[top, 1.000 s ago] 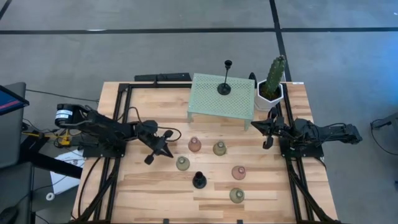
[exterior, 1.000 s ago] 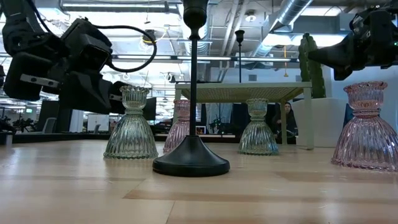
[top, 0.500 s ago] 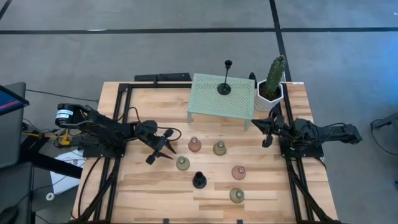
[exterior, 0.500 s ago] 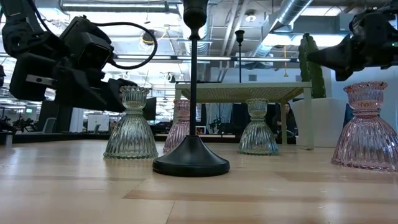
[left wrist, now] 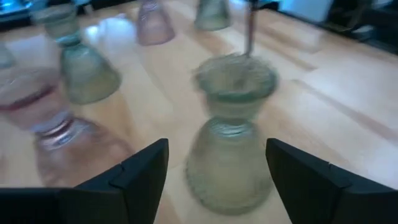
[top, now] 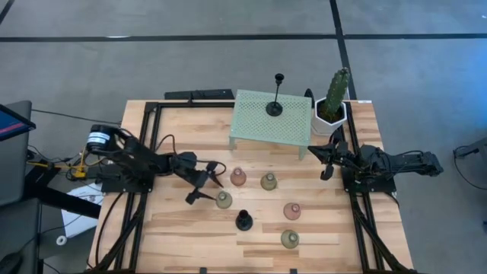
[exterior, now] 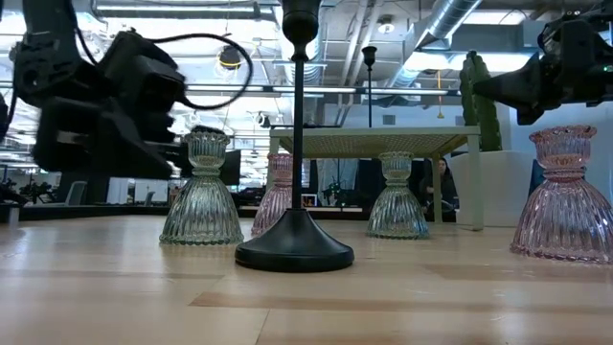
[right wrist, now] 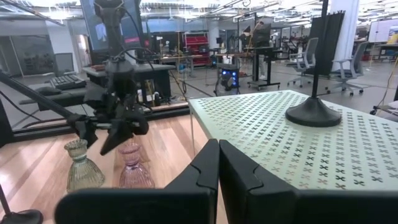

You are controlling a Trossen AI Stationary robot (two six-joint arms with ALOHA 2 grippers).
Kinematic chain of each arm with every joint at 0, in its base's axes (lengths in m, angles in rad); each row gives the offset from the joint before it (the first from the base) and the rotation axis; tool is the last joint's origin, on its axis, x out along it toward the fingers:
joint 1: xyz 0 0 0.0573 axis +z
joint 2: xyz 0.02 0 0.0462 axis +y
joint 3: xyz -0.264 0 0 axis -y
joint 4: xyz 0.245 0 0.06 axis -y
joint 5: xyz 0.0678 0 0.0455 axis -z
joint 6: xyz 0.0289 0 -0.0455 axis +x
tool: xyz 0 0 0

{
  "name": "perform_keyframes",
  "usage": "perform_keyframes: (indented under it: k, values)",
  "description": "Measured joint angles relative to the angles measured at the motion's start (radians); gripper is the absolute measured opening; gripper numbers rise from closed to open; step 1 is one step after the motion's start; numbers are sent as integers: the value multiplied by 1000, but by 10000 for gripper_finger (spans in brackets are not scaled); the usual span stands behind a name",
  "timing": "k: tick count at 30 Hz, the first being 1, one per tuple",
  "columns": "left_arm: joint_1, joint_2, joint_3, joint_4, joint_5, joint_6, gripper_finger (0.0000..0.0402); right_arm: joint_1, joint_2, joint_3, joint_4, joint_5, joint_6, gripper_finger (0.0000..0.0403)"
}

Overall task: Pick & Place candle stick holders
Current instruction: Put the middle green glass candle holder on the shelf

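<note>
The left gripper (top: 207, 183) hangs over the tabletop (top: 175, 243) with its two fingers spread wide, lined up on the green holder (top: 224, 200) that stands nearest the left edge of the cluster; in the left wrist view that same holder sits squarely between the two dark fingers (left wrist: 140, 177), not touched by either as far as I can see. So the step in hand looks to me like the approach to a first grasp: the jaws frame the piece but have not closed. The other squat ones stand loose across the middle of the tabletop: a pink holder (top: 238, 177) and a second green holder (top: 268, 181) toward the far edge, a black holder (top: 243, 221) nearer the front edge, another pink one (top: 291, 211) and a third green one (top: 289, 239) toward the front right. The tall black stem (top: 275, 106) stands on the mint-green mesh stand (top: 259, 129) at the far edge, next to the cactus (top: 333, 99) in the far right corner. The right gripper (top: 329, 164) waits near the right edge, just in front of the stand, its fingers pressed together on nothing. Next, I would say, the left arm needs to settle low enough that the fingers meet the narrow neck, not the flared skirt, then close and lift straight up so as not to knock the pink holder close by.
</note>
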Motion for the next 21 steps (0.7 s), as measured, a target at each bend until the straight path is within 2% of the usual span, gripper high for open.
perform_keyframes:
  k: [8, 21]
  values:
    - [-20, 100, 97, 5, 46, -121, 271, 0, 0, 0, -1, -1, 8, 0]
    - [-75, 114, 145, 14, 47, -162, 270, 0, 0, 0, -9, -3, 8, 0]
